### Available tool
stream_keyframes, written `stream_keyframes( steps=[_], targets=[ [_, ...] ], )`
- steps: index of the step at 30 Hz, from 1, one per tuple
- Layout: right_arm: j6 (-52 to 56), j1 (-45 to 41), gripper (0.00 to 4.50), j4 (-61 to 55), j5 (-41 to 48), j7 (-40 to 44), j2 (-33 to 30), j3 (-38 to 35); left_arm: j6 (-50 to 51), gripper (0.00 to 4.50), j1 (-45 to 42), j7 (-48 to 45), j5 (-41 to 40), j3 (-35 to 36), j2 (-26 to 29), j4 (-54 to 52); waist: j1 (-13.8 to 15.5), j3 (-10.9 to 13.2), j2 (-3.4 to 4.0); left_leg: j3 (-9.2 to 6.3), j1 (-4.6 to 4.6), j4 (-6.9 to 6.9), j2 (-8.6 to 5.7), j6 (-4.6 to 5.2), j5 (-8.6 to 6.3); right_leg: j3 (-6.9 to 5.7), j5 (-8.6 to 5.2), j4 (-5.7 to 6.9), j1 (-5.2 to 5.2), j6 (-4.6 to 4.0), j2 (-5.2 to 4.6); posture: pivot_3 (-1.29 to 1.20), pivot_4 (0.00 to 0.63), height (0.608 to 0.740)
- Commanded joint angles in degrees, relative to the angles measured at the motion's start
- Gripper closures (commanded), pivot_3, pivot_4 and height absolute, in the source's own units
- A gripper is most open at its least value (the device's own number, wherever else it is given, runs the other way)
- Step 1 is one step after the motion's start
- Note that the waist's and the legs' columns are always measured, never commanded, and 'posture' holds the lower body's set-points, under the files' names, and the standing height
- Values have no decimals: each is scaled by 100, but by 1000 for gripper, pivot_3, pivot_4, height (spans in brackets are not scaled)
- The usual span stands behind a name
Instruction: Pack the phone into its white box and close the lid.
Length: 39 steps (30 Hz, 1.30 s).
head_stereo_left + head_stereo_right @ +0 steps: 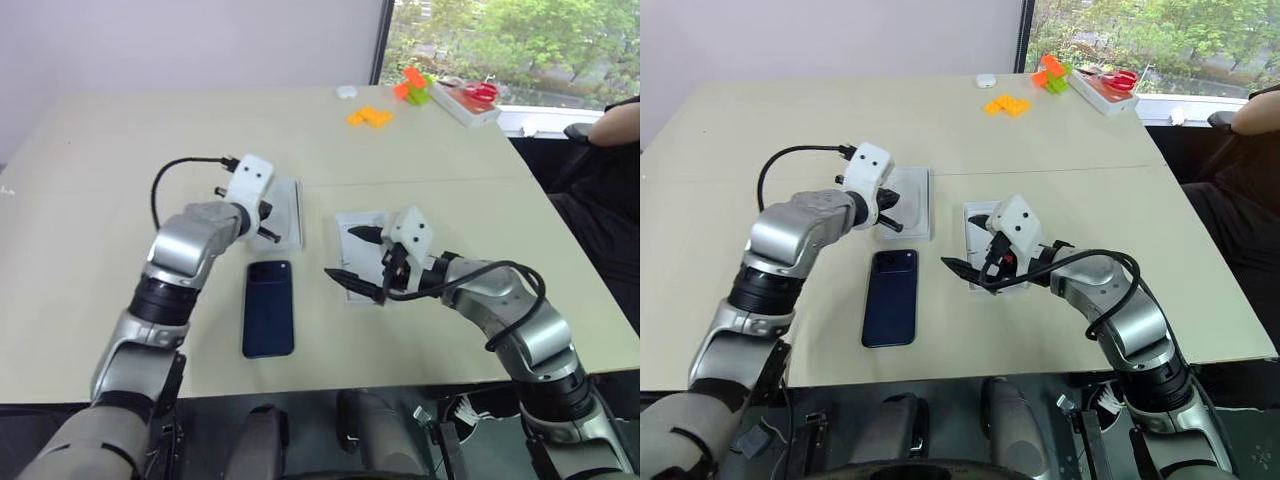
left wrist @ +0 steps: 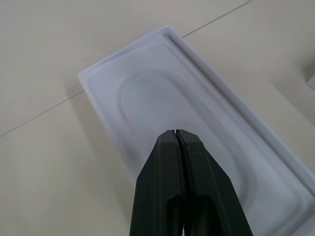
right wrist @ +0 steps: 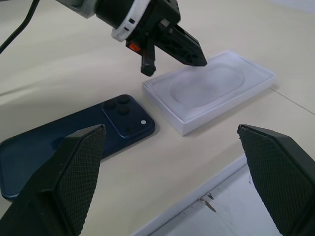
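Phone (image 1: 268,308): flat on the table (image 1: 100,180), back up, near edge. Box (image 3: 209,89): just beyond the phone, white insert with oval recess inside. Left gripper (image 3: 189,51): fingers pressed together, empty, above the box. Right gripper (image 1: 352,262): spread wide, empty, over the lid (image 1: 975,222).

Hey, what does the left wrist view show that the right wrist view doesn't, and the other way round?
Left wrist view's own: the left gripper seen from behind, its fingers pressed shut, poised over the oval hollow in the white box. Right wrist view's own: the dark blue phone lying flat beside that box, the right gripper open, and part of the lid below it. Shared: the white box, the left gripper above it, and the beige table.
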Motion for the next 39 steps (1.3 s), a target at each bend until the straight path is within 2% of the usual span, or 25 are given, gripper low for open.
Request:
stream_keyframes(
  steps=[1, 12, 17, 24, 31, 33, 37, 39],
  targets=[
    [-96, -18, 0, -194, 21, -21, 19, -90, 290, 4440, -241, 210, 322, -133, -161, 214, 11, 0, 0, -2, 1, 0, 0, 0, 0, -2, 0, 2, 0, 0, 2, 0, 150, 726],
    [-77, -28, 0, -193, 29, 13, -13, -104, 437, 4440, -318, 380, 712, -91, -433, 663, 34, 0, 0, 1, 0, 1, -2, 0, 0, 0, 0, 5, -1, 0, -4, 0, 150, 726],
    [-65, -30, 0, -198, 27, 4, -5, -97, 724, 4440, -297, 215, 407, 408, -758, 675, 28, 0, 0, 2, 2, 1, -2, 0, 0, 0, 0, 5, 0, 0, -3, 0, 150, 726],
    [-52, -3, 0, -207, 22, -24, -1, -107, 910, 4440, -303, 142, 188, 927, -914, 489, 28, 0, 0, 1, 1, 1, -2, 0, 0, -1, 0, 5, 0, 0, -3, 0, 150, 726],
    [-44, 2, 0, -213, 33, -49, 7, -107, 427, 4440, -260, 80, -94, 1537, -873, -112, 30, 0, 0, -1, 1, 1, 0, 0, 0, 0, 0, 5, -1, 0, -5, 0, 150, 726],
    [-36, 0, 0, -211, 39, -56, 0, -122, 10, 4440, -164, -51, -188, 1720, -732, -503, 27, 0, 0, -2, 1, 1, 1, 0, 1, 0, 0, 5, -1, 0, -6, 0, 150, 726],
    [16, -50, 0, -155, 66, -81, -39, -246, -941, 4440, 438, -479, -306, 2331, 31, -1262, -22, 0, 2, -2, 7, -1, 11, -1, 0, 9, 0, 9, -4, -1, -1, 0, 150, 726],
    [23, -62, 0, -140, 64, -69, -65, -271, -925, 4440, 767, -670, -438, 2563, 379, -1383, -16, -1, 3, -1, 13, -2, 15, -1, 0, 11, 0, 15, -4, -2, 4, 0, 150, 726]
  ],
)
